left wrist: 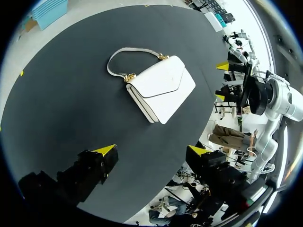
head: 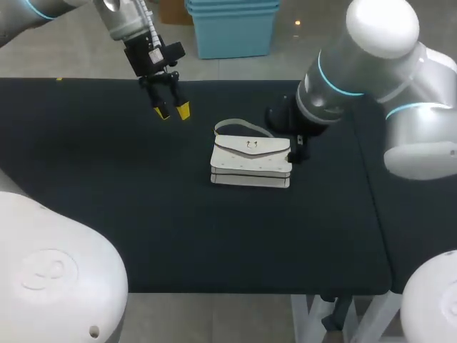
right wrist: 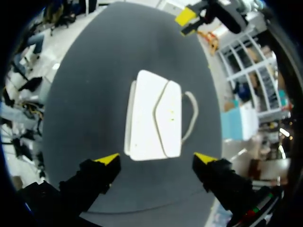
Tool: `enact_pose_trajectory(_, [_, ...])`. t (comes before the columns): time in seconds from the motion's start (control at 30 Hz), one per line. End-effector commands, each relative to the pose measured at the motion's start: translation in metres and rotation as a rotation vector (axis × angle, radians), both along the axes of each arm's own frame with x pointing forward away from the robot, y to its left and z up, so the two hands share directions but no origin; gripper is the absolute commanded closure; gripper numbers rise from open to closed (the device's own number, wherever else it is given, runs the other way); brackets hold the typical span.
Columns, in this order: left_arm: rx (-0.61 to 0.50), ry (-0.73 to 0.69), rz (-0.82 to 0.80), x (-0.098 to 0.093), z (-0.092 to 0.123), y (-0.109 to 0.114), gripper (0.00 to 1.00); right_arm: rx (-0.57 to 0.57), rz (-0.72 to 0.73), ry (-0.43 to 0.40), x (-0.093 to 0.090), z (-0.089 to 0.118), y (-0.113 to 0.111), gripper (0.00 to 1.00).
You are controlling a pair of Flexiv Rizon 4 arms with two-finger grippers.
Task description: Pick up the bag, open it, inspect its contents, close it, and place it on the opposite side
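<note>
A white handbag (head: 250,162) with a flap, a gold clasp and a short strap lies flat and closed near the middle of the black table (head: 107,200). My left gripper (head: 172,111) hangs open above the table, left of and behind the bag; in its wrist view the bag (left wrist: 162,88) lies well ahead of the open fingers (left wrist: 108,150). My right gripper is hidden behind its arm (head: 335,86) in the head view, close to the bag's right end. In the right wrist view the bag (right wrist: 154,115) sits just ahead of the open gripper (right wrist: 157,159), nothing between its tips.
A blue bin (head: 232,25) stands beyond the table's far edge. My other arm's yellow tips (right wrist: 185,17) show past the bag in the right wrist view, and the right arm's tips (left wrist: 222,66) show beyond the bag in the left wrist view.
</note>
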State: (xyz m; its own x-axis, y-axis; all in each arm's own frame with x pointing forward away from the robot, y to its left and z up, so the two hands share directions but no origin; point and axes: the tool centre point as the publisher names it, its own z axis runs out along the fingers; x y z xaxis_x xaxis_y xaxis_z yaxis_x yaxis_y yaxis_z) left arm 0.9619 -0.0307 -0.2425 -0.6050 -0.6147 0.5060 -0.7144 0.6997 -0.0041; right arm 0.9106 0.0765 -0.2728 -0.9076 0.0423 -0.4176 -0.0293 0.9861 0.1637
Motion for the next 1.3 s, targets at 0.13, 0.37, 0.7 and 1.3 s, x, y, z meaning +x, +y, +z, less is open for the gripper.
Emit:
enact_pose_trajectory(0.13, [0.002,0.007,-0.003,0.003,0.000,-0.001,0.00,0.010,-0.005,-0.055,-0.003,-0.003,-0.003,0.00])
enact_pose_trajectory(0.37, [-0.036,-0.060,-0.101,0.009,-0.002,-0.004,0.00,0.017,0.000,-0.054,-0.003,-0.002,0.000,0.00])
enact_pose_trajectory(0.7, [-0.210,-0.473,-0.427,0.022,0.003,-0.008,0.00,0.023,-0.020,-0.043,-0.018,-0.014,0.015,0.00])
enact_pose_trajectory(1.3, [-0.261,-0.620,-0.476,0.018,-0.005,-0.017,0.00,0.023,-0.025,-0.040,-0.027,-0.039,0.037,0.00])
